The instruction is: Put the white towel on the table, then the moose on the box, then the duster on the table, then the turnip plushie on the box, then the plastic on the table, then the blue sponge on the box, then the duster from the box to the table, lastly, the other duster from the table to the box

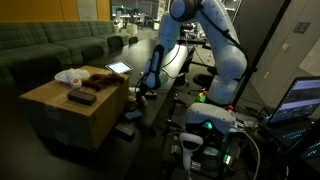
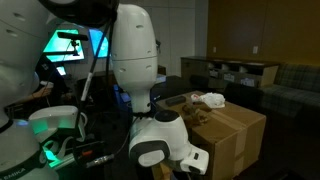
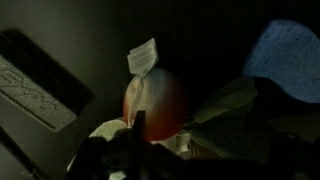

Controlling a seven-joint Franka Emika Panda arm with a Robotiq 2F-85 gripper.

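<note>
A long green sofa [image 1: 50, 45] fills the back of an exterior view from nine to eleven o'clock. The white and blue robot arm [image 1: 215, 50] rises at one o'clock and bends down toward the centre. In the facing exterior view its bulky joints block much of the left half of the scene. The black desk [image 1: 150, 110] runs beneath the arm and is dark and hard to trace.

At the desk's eight o'clock stands the brown cardboard box [image 1: 75, 110], its flat top carrying three things. The white plastic bag [image 1: 70, 76] lies bunched at eleven o'clock on that top, and both exterior views show it there. Just beside it, at its three o'clock, sits a brown lumpy thing [image 1: 100, 77] too dim to name. A dark flat rectangle [image 1: 82, 97] lies nearer, at six o'clock. Beyond the box, at twelve, a lit tablet [image 1: 118, 68] glows.

The pincer [image 1: 148, 92] hangs low over the desk, just off the box's three o'clock edge. Its jaws are wide with nothing between them.

In the wrist view the turnip plushie [image 3: 155, 100] lies at the centre, orange-red and white. Its paper tag [image 3: 142, 55] stands at twelve and a green leaf [image 3: 225, 100] at three. A dark duster [image 3: 35, 85] printed EXPO lies at nine o'clock. The blue sponge [image 3: 285, 50] lies at two o'clock, cut by the edge.
</note>
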